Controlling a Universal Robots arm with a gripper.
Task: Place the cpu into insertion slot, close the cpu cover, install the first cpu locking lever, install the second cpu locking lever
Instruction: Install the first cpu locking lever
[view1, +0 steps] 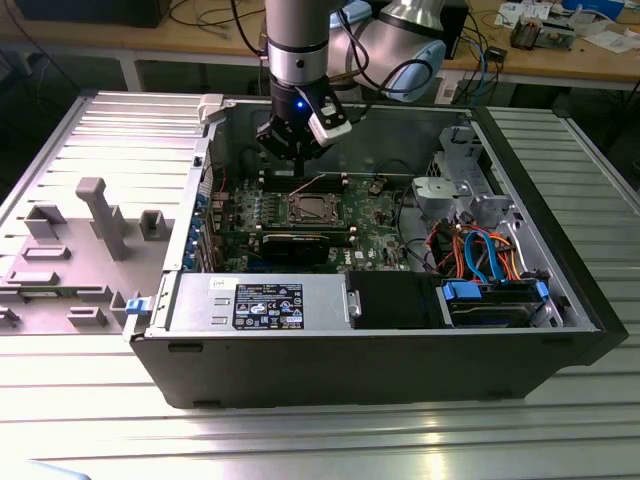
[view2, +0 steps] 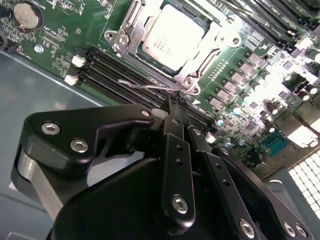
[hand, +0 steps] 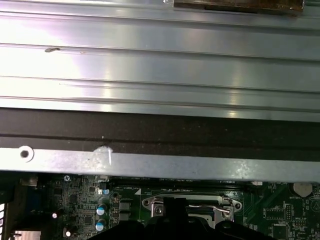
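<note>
In the second wrist view the cpu, a silvery square chip, lies in the insertion slot on the green board. The cpu cover, a silver frame, lies flat around the chip. A thin wire locking lever sticks out beside the socket, over the black memory slots. My gripper has its black fingers drawn together, tips at the lever's inner end; whether they touch it I cannot tell. In the exterior view the gripper hangs over the back of the board, behind the socket. The first wrist view shows the cover's edge.
The open computer case lies on a ribbed metal table. Memory slots and a coin battery flank the socket. A black card, power supply and drive bay with blue cables stand nearer the front. A grey plastic shroud lies at the exterior view's left.
</note>
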